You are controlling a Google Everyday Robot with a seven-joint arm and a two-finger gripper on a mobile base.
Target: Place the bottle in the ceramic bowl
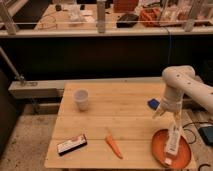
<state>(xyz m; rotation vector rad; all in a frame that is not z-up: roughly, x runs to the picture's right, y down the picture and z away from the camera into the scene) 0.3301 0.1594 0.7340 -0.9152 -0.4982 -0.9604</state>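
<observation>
Where the bottle is: the slim cream bottle (pixel 172 141) is directly under the gripper (pixel 174 118), with its lower end inside the ceramic bowl (pixel 154 148) and its upper end reaching up to the gripper.
Bowl: round, shallow, orange-red, with a low rim; it sits below the gripper, close to the table's near edge.
Carrot (pixel 113 147): tapered, orange, lower than the gripper and off to the picture's left.
Gripper: hangs over the bowl; I cannot tell whether it clamps the bottle or has let it go.
Risk: in my judgement, a release at this steep tilt could let the long bottle tip over the low rim.
Cup (pixel 81 99): short, whitish, translucent, well apart from the gripper.
Table (pixel 120 117): pale wooden planks.
</observation>
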